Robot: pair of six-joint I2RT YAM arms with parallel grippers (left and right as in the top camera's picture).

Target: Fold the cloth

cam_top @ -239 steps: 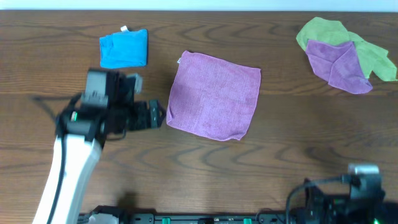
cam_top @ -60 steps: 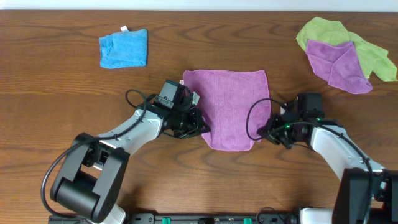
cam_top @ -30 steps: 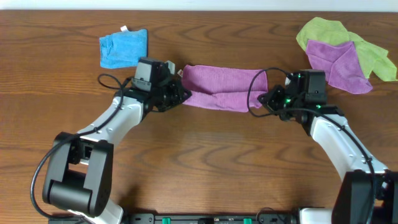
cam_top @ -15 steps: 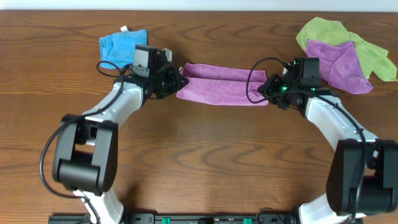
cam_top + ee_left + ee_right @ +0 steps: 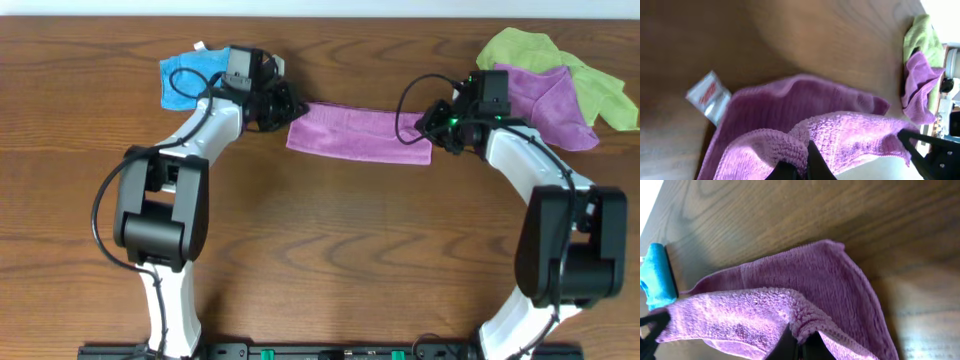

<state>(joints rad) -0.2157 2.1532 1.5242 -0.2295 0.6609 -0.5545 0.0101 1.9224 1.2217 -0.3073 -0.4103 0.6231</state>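
The purple cloth (image 5: 360, 133) lies doubled over as a long strip across the far middle of the table. My left gripper (image 5: 285, 108) is shut on the cloth's left corner, and my right gripper (image 5: 430, 122) is shut on its right corner. In the left wrist view the upper layer of the cloth (image 5: 840, 135) is pinched in the left gripper (image 5: 802, 162) above the lower layer, whose white label (image 5: 707, 95) sticks out. The right wrist view shows a bunched corner of the cloth (image 5: 805, 290) clamped in the right gripper (image 5: 800, 347).
A folded blue cloth (image 5: 190, 75) lies just behind the left gripper. At the far right, a crumpled green cloth (image 5: 520, 48) and another purple cloth (image 5: 545, 95) sit close to the right arm.
Both grippers have carried the cloth's lifted edge further toward the table's far side, over the lower layer. The cloth has gone from a flat, open square to a folded strip.
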